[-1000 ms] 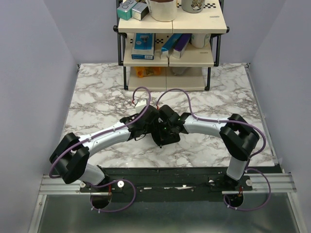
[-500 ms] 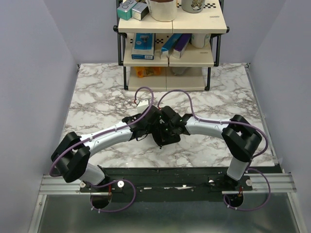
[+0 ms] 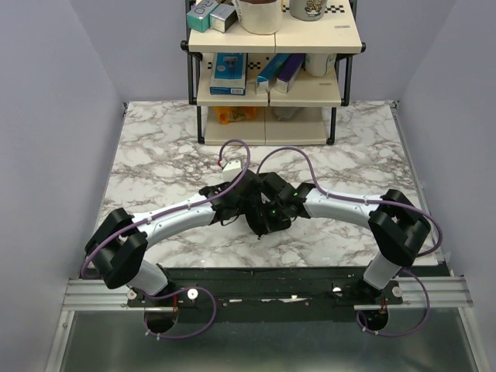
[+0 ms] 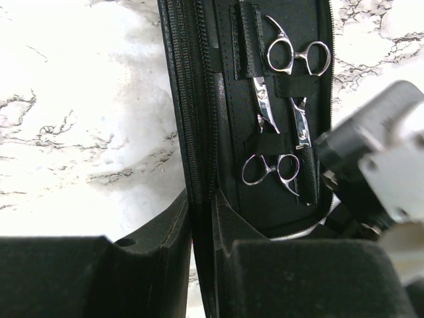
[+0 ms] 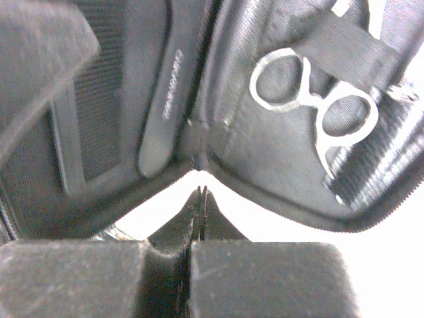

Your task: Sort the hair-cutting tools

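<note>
A black zip pouch (image 4: 228,119) lies open at the table's middle, under both wrists (image 3: 262,223). Two silver scissors (image 4: 291,56) (image 4: 271,169) are strapped inside one half. The right wrist view shows one pair's finger loops (image 5: 311,106). In that same view a slim black comb-like piece (image 5: 162,112) sits in the other half. My left gripper (image 4: 201,199) is shut on the pouch's zippered flap, which stands edge-on between the fingers. My right gripper (image 5: 201,195) is shut with nothing in it, its tips just short of the pouch's fold.
A shelf rack (image 3: 271,93) stands at the back of the marble table (image 3: 155,163). It holds blue and purple boxes (image 3: 275,71), cups and an orange item (image 3: 232,115). Grey walls close in both sides.
My right wrist has crept a little to the right and toward the bases, and the right elbow has swung outward to the right. The left grip on the flap holds.
</note>
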Robot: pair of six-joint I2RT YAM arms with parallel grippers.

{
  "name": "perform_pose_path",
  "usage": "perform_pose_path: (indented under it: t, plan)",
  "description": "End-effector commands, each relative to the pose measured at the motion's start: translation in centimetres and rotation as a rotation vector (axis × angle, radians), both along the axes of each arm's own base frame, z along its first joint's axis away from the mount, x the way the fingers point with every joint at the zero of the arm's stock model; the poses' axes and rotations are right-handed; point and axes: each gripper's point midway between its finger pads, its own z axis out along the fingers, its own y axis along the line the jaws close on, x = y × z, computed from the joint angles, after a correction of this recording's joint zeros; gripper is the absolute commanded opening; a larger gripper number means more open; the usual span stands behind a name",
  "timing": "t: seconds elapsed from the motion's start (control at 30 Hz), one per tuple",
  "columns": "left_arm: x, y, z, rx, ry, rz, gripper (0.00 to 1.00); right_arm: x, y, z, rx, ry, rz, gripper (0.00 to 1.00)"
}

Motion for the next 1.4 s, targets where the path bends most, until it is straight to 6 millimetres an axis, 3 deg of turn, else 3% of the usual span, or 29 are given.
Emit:
perform_pose_path:
  t: [0.0, 0.33, 0.67, 0.93, 1.07, 1.17, 1.37]
  plan:
    - [0.7, 0.1, 0.4, 0.026, -0.031, 0.017, 0.23, 0.8, -0.7, 1.3, -0.036, -0.059, -0.044, 0.01]
    - [0.6, 0.5, 0.9, 0.036, -0.038, 0.017, 0.22, 3.8, 2.6, 1.5, 0.02, -0.114, -0.073, 0.01]
    - [0.5, 0.9, 0.8, 0.049, -0.042, 0.02, 0.22, 4.0, 2.7, -1.2, -0.011, -0.093, -0.07, 0.01]
    - [1.0, 0.8, 1.0, 0.059, -0.051, 0.023, 0.22, 0.3, -0.3, -3.1, -0.073, 0.001, 0.0, 0.01]
    - [1.1, 0.6, 0.6, 0.058, -0.048, 0.024, 0.22, -1.4, -1.7, -3.0, -0.074, 0.034, 0.023, 0.01]
    - [1.1, 0.6, 0.2, 0.062, -0.042, 0.026, 0.22, -2.5, -2.2, -3.0, -0.066, 0.057, 0.038, 0.01]
    - [1.4, 0.5, 0.0, 0.073, -0.043, 0.031, 0.22, -3.6, -1.7, -0.7, 0.009, 0.06, 0.069, 0.01]
